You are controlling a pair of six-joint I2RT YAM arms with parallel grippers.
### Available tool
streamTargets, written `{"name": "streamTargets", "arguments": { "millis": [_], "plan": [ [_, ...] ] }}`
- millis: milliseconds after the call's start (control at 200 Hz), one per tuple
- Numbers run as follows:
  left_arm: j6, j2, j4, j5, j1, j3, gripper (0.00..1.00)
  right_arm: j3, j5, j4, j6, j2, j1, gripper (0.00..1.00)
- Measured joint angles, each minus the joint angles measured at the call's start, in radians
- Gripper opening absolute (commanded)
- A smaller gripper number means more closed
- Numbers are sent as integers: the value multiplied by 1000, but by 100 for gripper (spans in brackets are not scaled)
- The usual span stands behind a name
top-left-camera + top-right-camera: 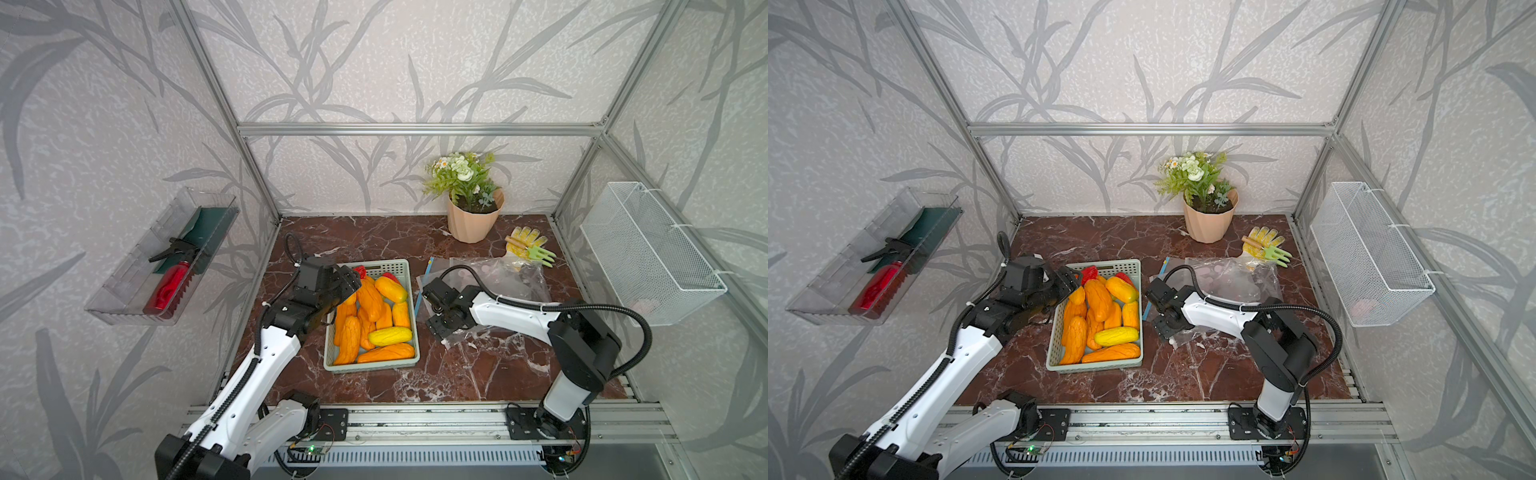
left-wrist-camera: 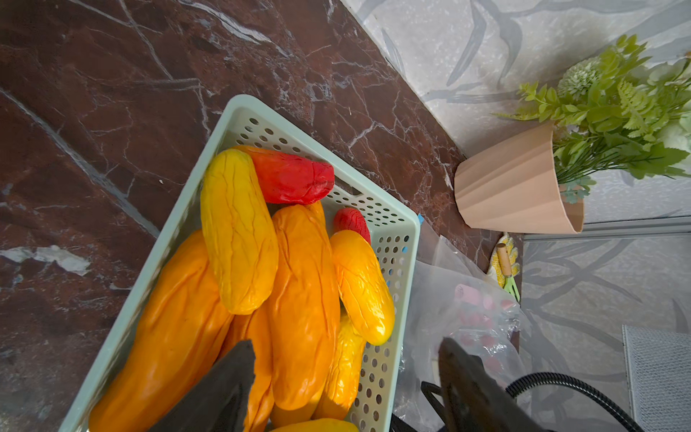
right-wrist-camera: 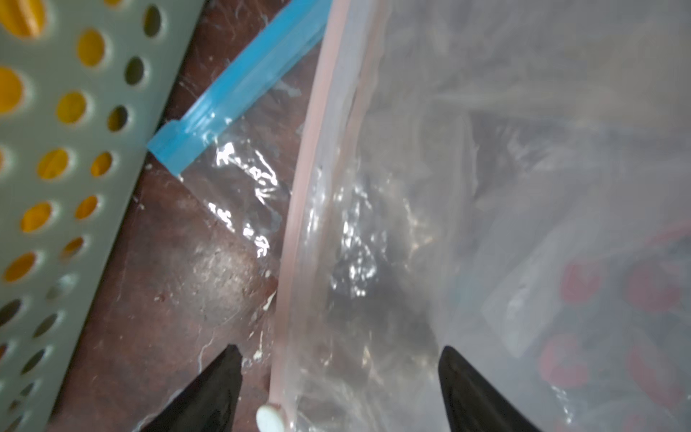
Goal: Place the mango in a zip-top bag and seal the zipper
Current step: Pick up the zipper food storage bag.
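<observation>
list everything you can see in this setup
mangoes: a pile, exact count unclear, orange, yellow, red; in the basket
basket: 1, mint green; table centre
zip-top bag: 1, clear, light-blue zipper; flat beside the basket
second bag: 1, clear, pink strip; partly over the first
plant pot: 1, peach, green and white flowers; table back
glove: count unclear, yellow; back right
garden fork: 1, green, wooden handle; on the glove
spray bottle: 1, red; in clear wall tray, left
wire basket: 1, white; right wall
table: 1, brown marble
left tool: open, above the mangoes
right tool: open, above the bags
</observation>
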Motion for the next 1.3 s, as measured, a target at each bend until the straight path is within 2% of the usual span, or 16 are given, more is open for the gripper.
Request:
{"name": "streamTargets", "arguments": {
  "millis": [80,140,270,455,520,655,855,1045,1175,1299],
  "plan": [
    [-11,-14,-3,0,-4,-2,73,24,25,14,0,31,0,77],
    [-17,-21,-3,0,-4,-3,71,37,49,24,0,52,1,68],
    [-25,-23,-6,3,-5,-5,67,71,106,21,8,92,2,43],
    [-24,-23,-7,19,-5,-5,60,92,135,24,16,106,2,15],
    [-23,-21,-6,27,-7,-5,57,92,125,23,16,97,-3,0],
    [-22,-5,8,56,-12,-7,47,93,60,17,20,64,-27,0],
    [-16,60,73,123,-41,-8,42,92,-81,2,20,-25,-113,0],
    [-10,175,164,204,-109,5,42,106,-240,-35,25,-141,-214,0],
    [-16,283,244,256,-175,45,50,140,-341,-57,43,-173,-276,0],
    [-40,403,338,297,-238,105,52,197,-396,-97,63,-174,-304,0]
  ]
}}
